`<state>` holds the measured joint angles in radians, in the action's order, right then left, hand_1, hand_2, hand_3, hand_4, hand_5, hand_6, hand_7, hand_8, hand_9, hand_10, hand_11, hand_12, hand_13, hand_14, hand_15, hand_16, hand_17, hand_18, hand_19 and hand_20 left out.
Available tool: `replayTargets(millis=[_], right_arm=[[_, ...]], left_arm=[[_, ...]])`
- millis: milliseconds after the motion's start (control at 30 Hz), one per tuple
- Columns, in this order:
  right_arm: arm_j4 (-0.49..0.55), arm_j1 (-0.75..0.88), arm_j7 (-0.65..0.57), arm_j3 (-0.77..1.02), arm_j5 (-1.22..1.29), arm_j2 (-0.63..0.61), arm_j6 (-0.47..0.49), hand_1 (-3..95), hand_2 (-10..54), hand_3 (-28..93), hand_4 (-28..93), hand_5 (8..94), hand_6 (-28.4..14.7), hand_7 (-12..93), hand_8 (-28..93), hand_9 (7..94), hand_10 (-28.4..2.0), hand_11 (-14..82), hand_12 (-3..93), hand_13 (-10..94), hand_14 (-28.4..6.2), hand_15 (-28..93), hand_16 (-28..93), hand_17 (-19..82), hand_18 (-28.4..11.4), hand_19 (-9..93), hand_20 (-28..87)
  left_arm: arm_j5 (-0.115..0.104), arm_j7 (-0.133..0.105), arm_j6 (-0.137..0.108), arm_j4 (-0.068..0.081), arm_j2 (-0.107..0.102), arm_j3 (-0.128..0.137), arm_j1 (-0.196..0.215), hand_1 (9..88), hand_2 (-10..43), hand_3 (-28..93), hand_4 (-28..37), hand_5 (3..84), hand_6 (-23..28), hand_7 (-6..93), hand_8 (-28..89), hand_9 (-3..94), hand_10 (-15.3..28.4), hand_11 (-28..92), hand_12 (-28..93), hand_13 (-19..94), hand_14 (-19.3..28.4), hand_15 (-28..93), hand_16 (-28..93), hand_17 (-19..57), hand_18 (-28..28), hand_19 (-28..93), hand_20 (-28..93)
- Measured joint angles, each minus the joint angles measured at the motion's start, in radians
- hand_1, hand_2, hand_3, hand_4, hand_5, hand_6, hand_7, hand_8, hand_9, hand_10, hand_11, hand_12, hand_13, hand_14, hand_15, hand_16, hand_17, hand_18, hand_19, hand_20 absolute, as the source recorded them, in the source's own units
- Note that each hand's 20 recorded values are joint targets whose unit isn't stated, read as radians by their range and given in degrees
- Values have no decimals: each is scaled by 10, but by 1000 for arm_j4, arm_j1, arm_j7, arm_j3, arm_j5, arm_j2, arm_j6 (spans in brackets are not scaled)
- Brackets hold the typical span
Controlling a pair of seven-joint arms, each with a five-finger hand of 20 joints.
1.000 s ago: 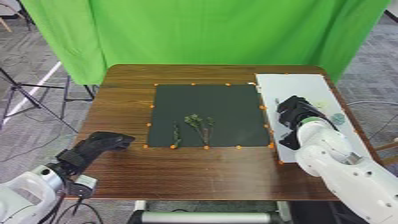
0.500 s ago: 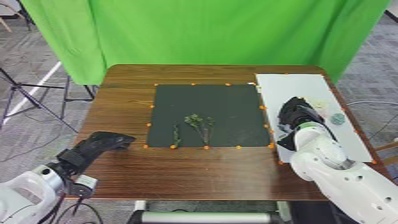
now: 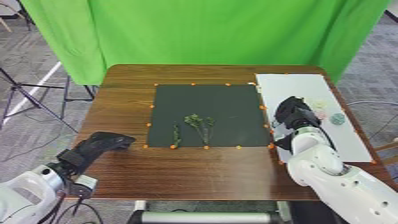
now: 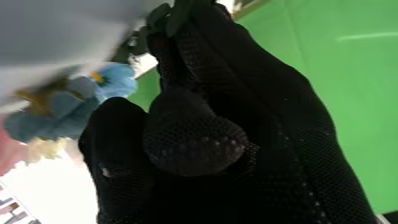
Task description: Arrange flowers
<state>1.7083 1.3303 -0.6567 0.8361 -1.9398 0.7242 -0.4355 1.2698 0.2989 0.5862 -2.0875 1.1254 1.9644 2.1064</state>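
Fingers and thumb of the right hand (image 3: 298,116) pinching a green leafy sprig (image 4: 179,18) (blue flowers (image 4: 55,116) close by), white board (image 3: 291,83) below, leafy stems (image 3: 193,120) on the dark mat (image 3: 187,97), left hand (image 3: 111,140) loosely open

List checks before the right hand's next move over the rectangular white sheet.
1. Left hand off the dark rectangular mat: ok.
2. Bushy green sprig and thin green sprig on mat: ok.
3. Right hand over white sheet: ok.
4. Round blue-green clump moved onto mat: not ok, on sheet.
5. Dark green leaves gripped by right hand: cannot tell.
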Motion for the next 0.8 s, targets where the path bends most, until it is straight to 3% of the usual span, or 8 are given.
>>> replayTargets(millis=[467,800], right_arm=[[99,-14,94,28,18,-46,2,684,-95,536,7,756,-38,297,252,780,-122,207,593,894,3,627,363,665,-81,932,558],[184,-133,175,-132,28,-84,0,680,-95,539,7,752,-36,304,250,783,-123,203,594,893,3,630,363,664,-82,932,563]], left_arm=[[-2,3,2,0,-1,0,-1,261,14,565,-178,444,55,105,-46,384,168,135,115,286,189,122,1,-9,118,109,110],[0,1,3,1,-1,-3,-5,261,14,566,-179,443,56,104,-46,383,169,134,115,286,189,120,2,-9,118,108,110]])
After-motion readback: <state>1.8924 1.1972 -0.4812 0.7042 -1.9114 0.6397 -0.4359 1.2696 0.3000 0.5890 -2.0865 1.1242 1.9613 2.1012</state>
